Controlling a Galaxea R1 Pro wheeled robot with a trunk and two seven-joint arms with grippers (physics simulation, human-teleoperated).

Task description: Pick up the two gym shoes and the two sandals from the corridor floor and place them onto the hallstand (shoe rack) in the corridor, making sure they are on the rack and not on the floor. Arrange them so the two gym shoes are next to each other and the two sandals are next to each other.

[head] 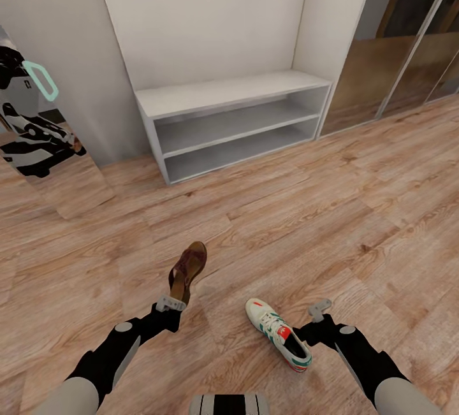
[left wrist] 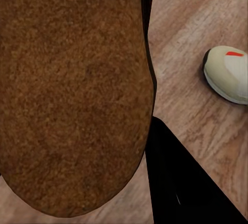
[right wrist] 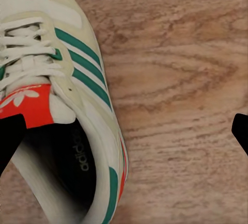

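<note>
L hand (head: pixel 171 303) is pinching a brown sandal (head: pixel 187 272) by its heel end, the sandal up off the corridor floor (head: pixel 268 211) w/ its long axis running away from the hand toward the white two-tier bench (head: pixel 233 122) against the far wall; in the left wrist view the sandal's sole (left wrist: pixel 72 95) sits right in front of the lens, so only one finger can be plainly made out there. R hand (head: pixel 319 308) is spread, nothing in it, hanging just beside the heel of a gym shoe (head: pixel 278 333) that lies on the floor. Shoe's long axis runs diagonal: toe pointing away and toward robot's L, heel opening near the R hand. Right wrist view looks straight down on the shoe's laces, green stripes and open collar (right wrist: pixel 77 157), w/ the dark fingertips standing apart, one over the shoe's collar and the other over bare floor. So the shoe lies slightly to the L of that hand, not yet btwn the fingers. R arm is plainly the nearer one; L is busy. Judgement: next move turns on shifting the R hand sideways over the collar & lining the fingers across the shoe's width, not along its length. The bench ahead has no upper shelves, but is prob. the hallstand. Toe of the gym shoe (left wrist: pixel 227 74) also shows in the left wrist view, apart from the sandal.
</note>
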